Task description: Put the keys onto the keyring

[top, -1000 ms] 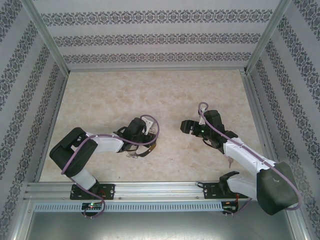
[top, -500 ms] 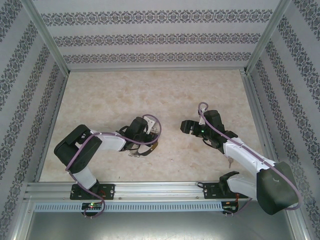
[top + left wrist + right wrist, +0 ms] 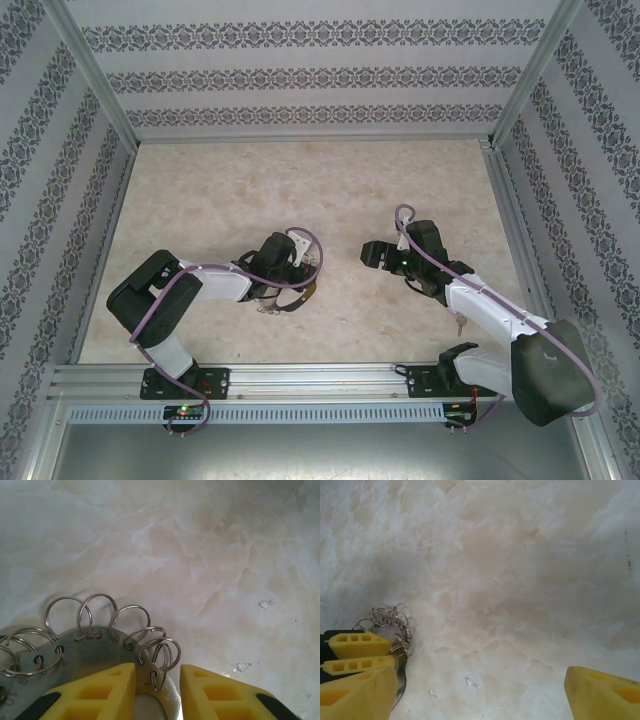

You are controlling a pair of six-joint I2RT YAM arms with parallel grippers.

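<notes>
The keyring [image 3: 95, 652] is a flat dark-grey hoop with silvery loops [image 3: 130, 617] fringing its rim. My left gripper [image 3: 157, 680] is part open around the rim, one yellow finger on each side of the band. From above, the left gripper [image 3: 292, 280] is low over the keyring on the table at centre-left. My right gripper [image 3: 370, 252] faces it from the right, apart from it. In the right wrist view the right gripper [image 3: 481, 680] stands wide open over bare table, with the keyring [image 3: 390, 617] at its left. A tiny silvery thing, perhaps one of the keys [image 3: 460, 323], lies by the right forearm.
The marbled beige table [image 3: 330, 190] is fenced by aluminium posts and patterned walls [image 3: 320, 70]. A metal rail [image 3: 320, 378] runs along the near edge by the arm bases. Small white flecks [image 3: 470, 682] dot the surface.
The left arm has shifted slightly to the right, nudging the keyring along the table. The right arm has stayed still.
</notes>
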